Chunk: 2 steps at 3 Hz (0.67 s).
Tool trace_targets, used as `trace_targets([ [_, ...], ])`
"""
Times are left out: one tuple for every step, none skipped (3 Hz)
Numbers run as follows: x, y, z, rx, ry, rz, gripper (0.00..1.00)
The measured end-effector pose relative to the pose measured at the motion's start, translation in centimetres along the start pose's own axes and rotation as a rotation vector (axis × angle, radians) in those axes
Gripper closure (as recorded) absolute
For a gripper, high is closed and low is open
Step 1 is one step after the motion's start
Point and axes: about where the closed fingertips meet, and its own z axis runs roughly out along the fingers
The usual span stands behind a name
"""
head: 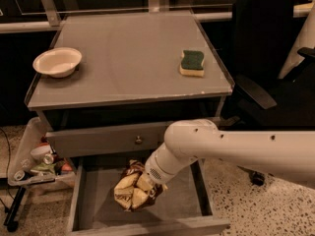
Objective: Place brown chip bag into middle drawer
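The brown chip bag, crumpled dark brown and tan-yellow, is over the left-middle of the open middle drawer, a shallow grey tray with low walls. My gripper is at the end of the white arm that reaches in from the right. It is shut on the bag's top right, with its fingers mostly buried in the bag. The bag's lower end is at or just above the drawer floor; I cannot tell if it touches.
Above the open drawer is a closed grey drawer front with a round knob. On the tabletop are a white bowl at the left and a green-and-yellow sponge at the right. A black chair stands to the right, and a cluttered tray to the left.
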Motion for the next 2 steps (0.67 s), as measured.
trace_targets([
  [-0.4,-1.6,2.3,-0.021,-0.023,0.0,1.0],
  [-0.6,-3.3,4.2,-0.022,-0.046,0.001,1.0],
])
